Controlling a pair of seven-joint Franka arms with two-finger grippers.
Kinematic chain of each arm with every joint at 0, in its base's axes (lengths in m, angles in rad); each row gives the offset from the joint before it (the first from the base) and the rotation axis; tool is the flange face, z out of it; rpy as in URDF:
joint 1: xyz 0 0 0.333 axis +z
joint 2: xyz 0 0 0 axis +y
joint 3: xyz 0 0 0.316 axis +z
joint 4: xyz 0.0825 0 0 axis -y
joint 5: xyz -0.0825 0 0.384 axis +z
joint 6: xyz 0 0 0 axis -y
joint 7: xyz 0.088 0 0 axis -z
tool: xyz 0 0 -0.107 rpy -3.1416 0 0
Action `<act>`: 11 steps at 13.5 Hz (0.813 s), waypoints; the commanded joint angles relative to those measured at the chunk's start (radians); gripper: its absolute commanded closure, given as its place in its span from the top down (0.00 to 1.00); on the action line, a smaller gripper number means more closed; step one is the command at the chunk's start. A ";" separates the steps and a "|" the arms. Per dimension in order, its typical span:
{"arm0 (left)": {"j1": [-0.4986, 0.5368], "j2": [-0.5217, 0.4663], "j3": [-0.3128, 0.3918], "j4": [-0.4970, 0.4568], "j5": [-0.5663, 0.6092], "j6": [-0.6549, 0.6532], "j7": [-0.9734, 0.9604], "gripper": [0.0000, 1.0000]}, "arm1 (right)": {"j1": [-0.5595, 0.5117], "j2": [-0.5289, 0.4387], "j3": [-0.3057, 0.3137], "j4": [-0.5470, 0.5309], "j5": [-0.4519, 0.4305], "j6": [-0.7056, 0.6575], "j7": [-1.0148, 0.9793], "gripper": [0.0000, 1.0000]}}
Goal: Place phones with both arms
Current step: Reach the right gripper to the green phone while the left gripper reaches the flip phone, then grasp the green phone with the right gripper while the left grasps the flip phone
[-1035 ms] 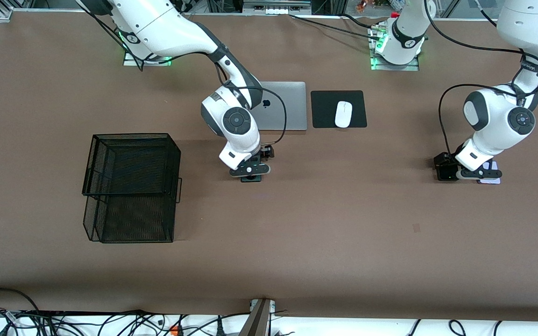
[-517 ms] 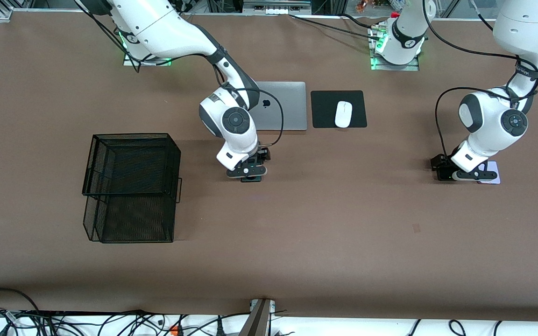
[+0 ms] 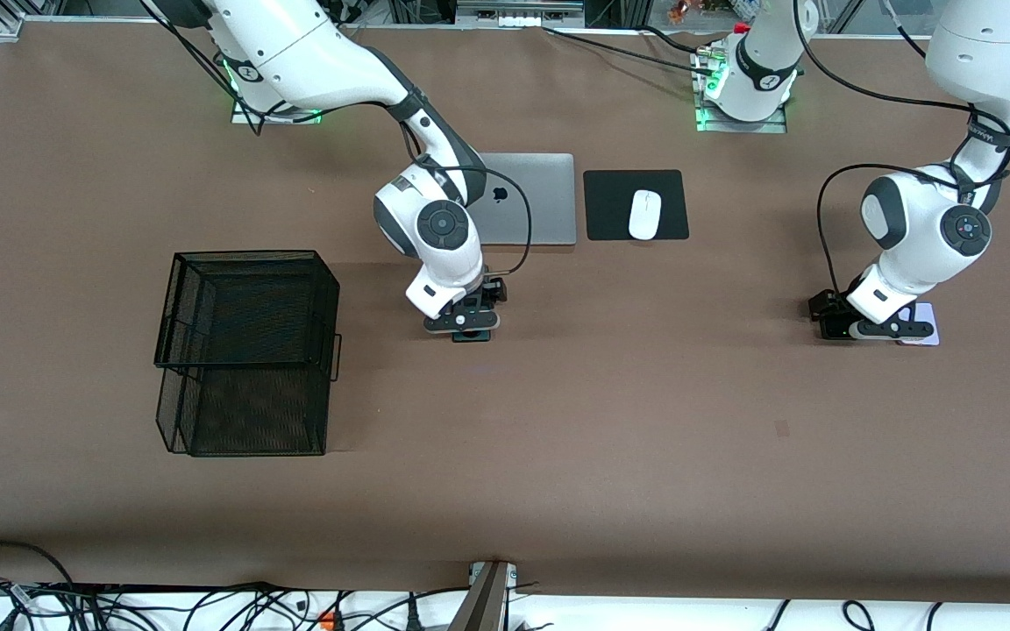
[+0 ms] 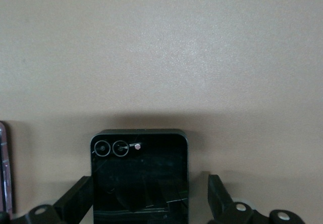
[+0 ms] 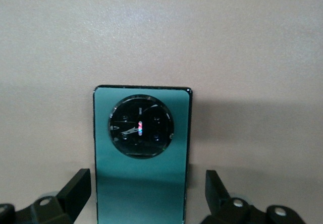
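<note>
Right gripper [image 5: 141, 204], fingers spread, straddles the green phone [image 5: 141, 173] mid-frame, long axis running between them; left gripper [image 4: 146, 209], equally spread, straddles the black phone [image 4: 140, 176].

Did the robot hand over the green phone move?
Yes. The right gripper has slid a little toward the wire basket, over the green phone.
</note>
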 commanded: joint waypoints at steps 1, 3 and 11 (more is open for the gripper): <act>0.013 0.012 -0.011 0.018 -0.012 0.008 0.023 1.00 | 0.012 0.002 -0.008 -0.016 -0.020 0.039 0.026 1.00; 0.016 0.014 -0.011 0.024 -0.009 0.008 0.028 1.00 | 0.012 0.008 -0.008 -0.016 -0.018 0.062 0.026 1.00; 0.032 0.055 -0.011 0.026 -0.010 0.068 0.040 1.00 | 0.013 0.037 -0.008 -0.018 -0.018 0.101 0.033 0.83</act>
